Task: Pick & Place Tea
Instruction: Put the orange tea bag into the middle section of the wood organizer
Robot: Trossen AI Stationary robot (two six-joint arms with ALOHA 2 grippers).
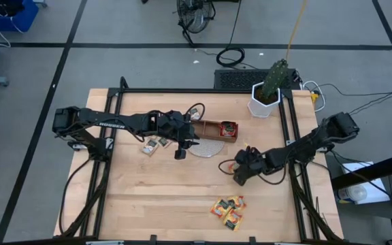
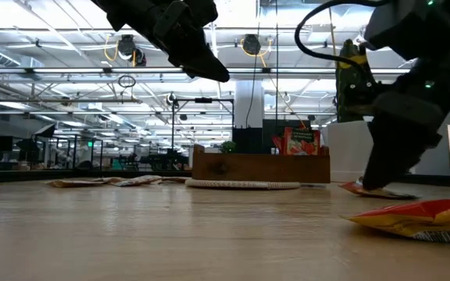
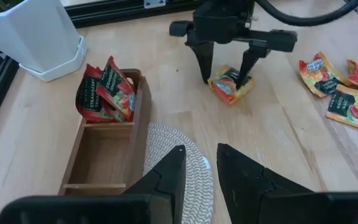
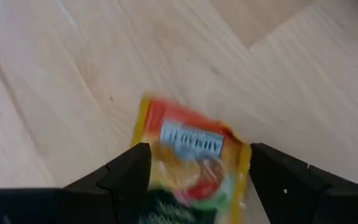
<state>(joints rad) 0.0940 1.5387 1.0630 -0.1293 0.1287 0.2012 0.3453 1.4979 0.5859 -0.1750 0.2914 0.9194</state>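
Orange-yellow tea sachet (image 4: 191, 165) lies flat on the wooden table (image 1: 155, 197), just right of the round woven mat (image 1: 206, 146). Right gripper (image 1: 239, 171) is down over it, fingers spread wide and pointing at the tabletop, one fingertip on each side of the sachet; left wrist view shows the same straddle (image 3: 230, 84). Not pinched, sachet not lifted. Right arm reaches in from the table's right edge, forearm low and angled across toward centre.

Left gripper (image 1: 180, 146) hangs above the table at the mat's left edge, near the wooden tray (image 1: 213, 129). Fingers (image 3: 166, 177) stand a little apart, nothing between them. Left arm stretches in from the left side, roughly level.

Tray's right end compartment holds red sachets (image 3: 104, 93) standing upright; middle compartment bare in the left wrist view. Loose orange-yellow sachets (image 1: 228, 211) clustered near the front edge. Pale beige sachets (image 1: 154, 144) lie left of the left gripper. White pot with cactus (image 1: 267, 95) at the back right.
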